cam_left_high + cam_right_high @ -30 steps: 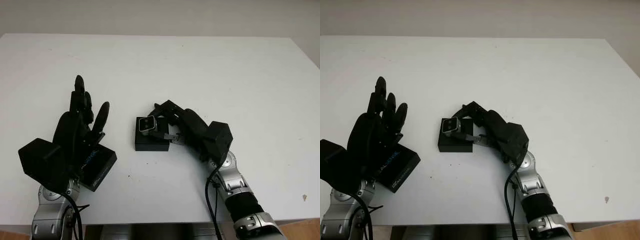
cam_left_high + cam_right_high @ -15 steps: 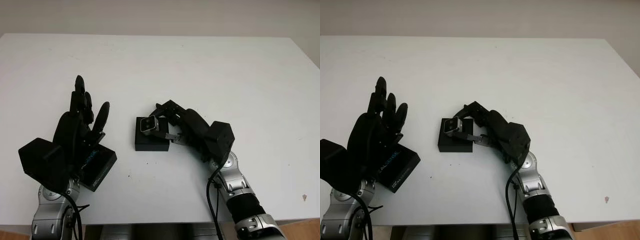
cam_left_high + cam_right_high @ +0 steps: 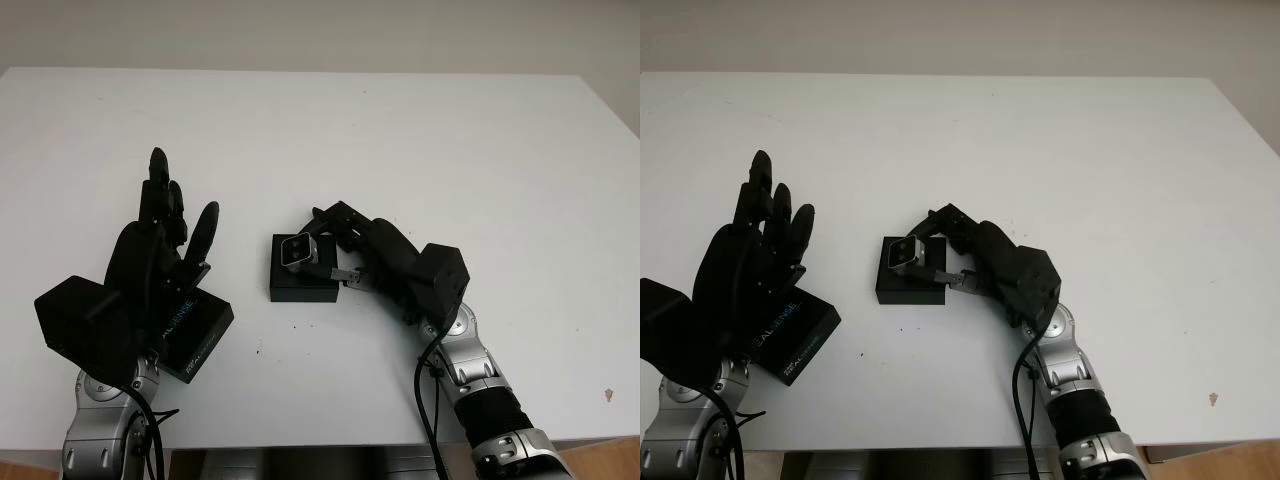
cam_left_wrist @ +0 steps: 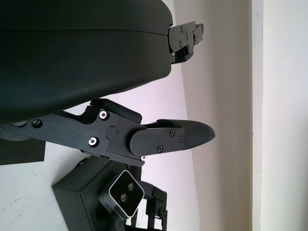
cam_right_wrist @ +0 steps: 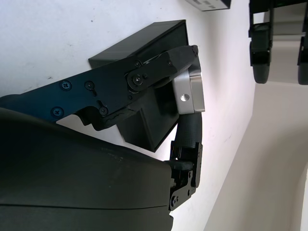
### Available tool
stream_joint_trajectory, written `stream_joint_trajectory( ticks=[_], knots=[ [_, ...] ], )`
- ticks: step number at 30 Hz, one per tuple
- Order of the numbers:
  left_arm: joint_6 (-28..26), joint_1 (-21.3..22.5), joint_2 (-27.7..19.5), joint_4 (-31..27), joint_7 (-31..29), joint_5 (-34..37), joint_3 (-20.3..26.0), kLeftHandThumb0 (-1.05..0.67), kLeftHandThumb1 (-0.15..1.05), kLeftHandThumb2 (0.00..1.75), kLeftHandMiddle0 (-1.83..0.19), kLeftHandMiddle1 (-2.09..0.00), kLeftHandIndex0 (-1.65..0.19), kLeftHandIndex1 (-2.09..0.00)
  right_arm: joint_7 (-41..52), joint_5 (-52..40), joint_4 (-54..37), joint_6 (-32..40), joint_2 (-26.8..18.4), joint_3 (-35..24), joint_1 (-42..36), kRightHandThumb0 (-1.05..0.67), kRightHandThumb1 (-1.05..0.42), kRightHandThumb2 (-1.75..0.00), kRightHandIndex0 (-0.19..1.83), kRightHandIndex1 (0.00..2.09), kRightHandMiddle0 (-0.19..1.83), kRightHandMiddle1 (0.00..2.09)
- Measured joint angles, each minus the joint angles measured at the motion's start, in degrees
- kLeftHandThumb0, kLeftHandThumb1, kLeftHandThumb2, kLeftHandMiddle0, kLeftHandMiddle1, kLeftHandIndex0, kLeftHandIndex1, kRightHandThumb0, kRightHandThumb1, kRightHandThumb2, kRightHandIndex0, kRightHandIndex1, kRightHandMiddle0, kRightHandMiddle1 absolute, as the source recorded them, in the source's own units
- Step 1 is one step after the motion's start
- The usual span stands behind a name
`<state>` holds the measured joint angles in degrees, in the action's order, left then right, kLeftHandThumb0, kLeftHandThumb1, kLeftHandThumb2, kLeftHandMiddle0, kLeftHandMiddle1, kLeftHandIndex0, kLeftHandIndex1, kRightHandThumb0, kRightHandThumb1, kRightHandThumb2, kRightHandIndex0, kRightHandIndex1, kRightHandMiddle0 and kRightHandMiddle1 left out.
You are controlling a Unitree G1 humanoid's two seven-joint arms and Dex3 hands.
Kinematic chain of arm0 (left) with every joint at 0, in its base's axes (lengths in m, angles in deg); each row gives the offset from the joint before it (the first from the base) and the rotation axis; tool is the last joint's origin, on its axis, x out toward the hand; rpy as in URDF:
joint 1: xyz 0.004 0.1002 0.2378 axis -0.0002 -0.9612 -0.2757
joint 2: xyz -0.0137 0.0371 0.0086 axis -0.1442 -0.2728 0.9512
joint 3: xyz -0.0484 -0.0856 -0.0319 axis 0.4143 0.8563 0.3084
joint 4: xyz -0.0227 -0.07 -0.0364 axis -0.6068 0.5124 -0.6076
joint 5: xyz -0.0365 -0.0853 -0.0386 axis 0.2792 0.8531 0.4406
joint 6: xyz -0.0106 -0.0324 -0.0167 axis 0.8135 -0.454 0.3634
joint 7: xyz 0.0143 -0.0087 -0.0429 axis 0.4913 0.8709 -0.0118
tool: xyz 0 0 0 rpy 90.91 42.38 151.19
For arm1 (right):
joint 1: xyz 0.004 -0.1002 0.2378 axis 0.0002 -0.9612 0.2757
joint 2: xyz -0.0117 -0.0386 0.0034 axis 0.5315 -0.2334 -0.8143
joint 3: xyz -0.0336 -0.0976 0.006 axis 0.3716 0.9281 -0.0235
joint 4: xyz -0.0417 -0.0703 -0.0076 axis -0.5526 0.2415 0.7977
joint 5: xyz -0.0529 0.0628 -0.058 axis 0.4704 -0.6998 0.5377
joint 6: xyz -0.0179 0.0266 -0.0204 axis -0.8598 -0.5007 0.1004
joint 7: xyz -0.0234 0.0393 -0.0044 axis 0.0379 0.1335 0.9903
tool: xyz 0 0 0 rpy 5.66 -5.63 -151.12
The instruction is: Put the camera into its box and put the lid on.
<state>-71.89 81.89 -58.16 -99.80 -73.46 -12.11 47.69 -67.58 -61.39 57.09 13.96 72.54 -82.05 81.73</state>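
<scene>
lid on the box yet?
No: the lid lies on the table under the open left hand, apart from the box, where the right hand holds the camera.

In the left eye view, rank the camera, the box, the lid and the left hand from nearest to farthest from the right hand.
1. camera: gripped in the right hand, over the box.
2. box: directly under the camera, at the table's middle.
3. left hand and lid: both off to the left, hand open above the lid; too close to rank.
</scene>
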Motion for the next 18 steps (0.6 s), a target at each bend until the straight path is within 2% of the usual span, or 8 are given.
stream_joint_trajectory(
  ticks=[14, 17, 18],
  knots=[
    [0.0, 0.0, 0.0, 0.0, 0.0, 0.1, 0.0, -0.51, 1.05, 0.45, 0.19, 0.00, 0.19, 0.00, 0.7, 0.9, -0.6, -0.1, -0.8, 0.4, -0.2, -0.46, -1.04, -0.05, 0.18, 0.05, 0.31, 1.63],
    [0.0, 0.0, 0.0, 0.0, 0.0, 0.1, 0.0, -0.51, 1.05, 0.45, 0.19, 0.00, 0.19, 0.00, 0.6, 1.7, -1.0, -0.1, -1.2, 0.8, -0.3, -0.49, -1.04, -0.05, 0.15, 0.04, 0.24, 1.57],
    [0.0, 0.0, 0.0, 0.0, 0.0, 0.0, 0.0, -0.51, 1.05, 0.45, 0.19, 0.00, 0.19, 0.00, 0.7, 1.8, -1.1, -0.1, -1.4, 1.0, -0.4, -0.53, -1.03, -0.05, 0.10, 0.03, 0.15, 1.44]
  ],
)
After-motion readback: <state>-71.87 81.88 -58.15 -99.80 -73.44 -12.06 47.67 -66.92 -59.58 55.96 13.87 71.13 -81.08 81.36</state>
